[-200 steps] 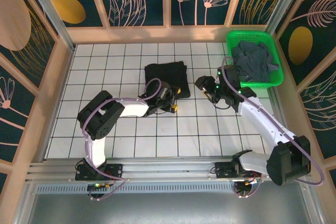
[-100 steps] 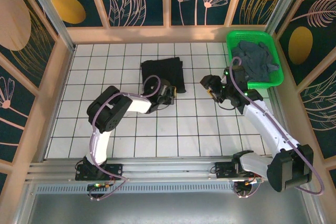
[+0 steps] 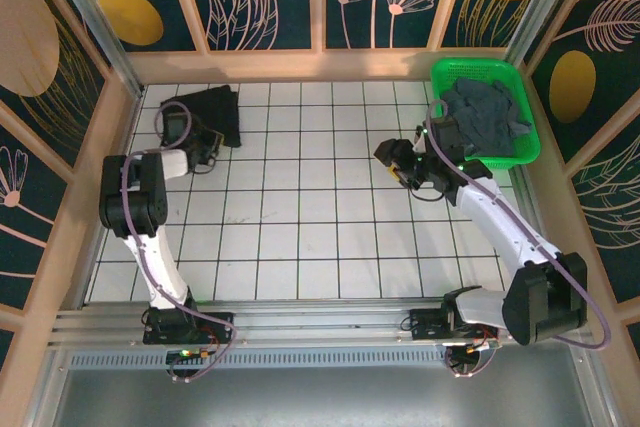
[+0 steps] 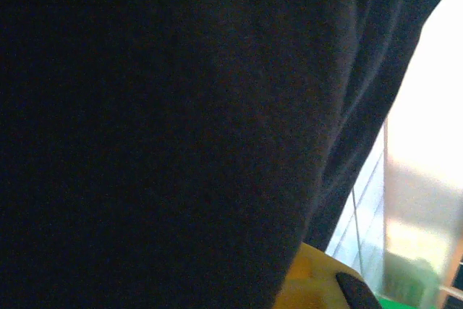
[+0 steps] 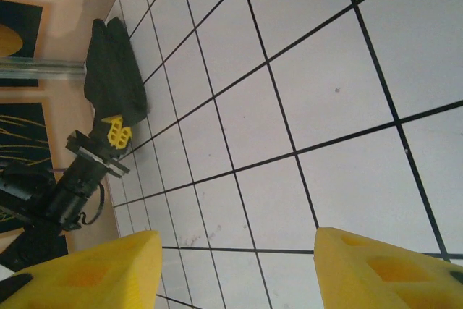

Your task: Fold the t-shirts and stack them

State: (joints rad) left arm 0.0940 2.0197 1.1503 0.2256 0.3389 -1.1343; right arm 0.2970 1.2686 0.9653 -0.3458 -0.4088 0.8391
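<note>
Setting down, overhead view: my left fingers (image 3: 207, 137) reach to the far-left corner of the desk (image 3: 300, 237), at the near edge of the black t-shirt (image 3: 213, 107). I should lay it flat, let go cleanly, and keep its top free for the next tee.
Next tee, overhead view: the blue-grey t-shirt (image 3: 485, 112) lies crumpled in the green basket (image 3: 470, 67). My right fingers (image 3: 393, 160) hover near it, over bare tiles.
Left wrist view: the black t-shirt (image 4: 159, 121) hangs against the lens, matte and softly creased. The cloth hides the gap between my fingers.
Right wrist view: my right fingers (image 5: 383, 269) are spread wide and hold nothing. Across the desk the black t-shirt (image 5: 112, 70) is a compact bundle by the wall, and my left fingers (image 5: 116, 132) look narrow, pinching its edge, I judge.
</note>
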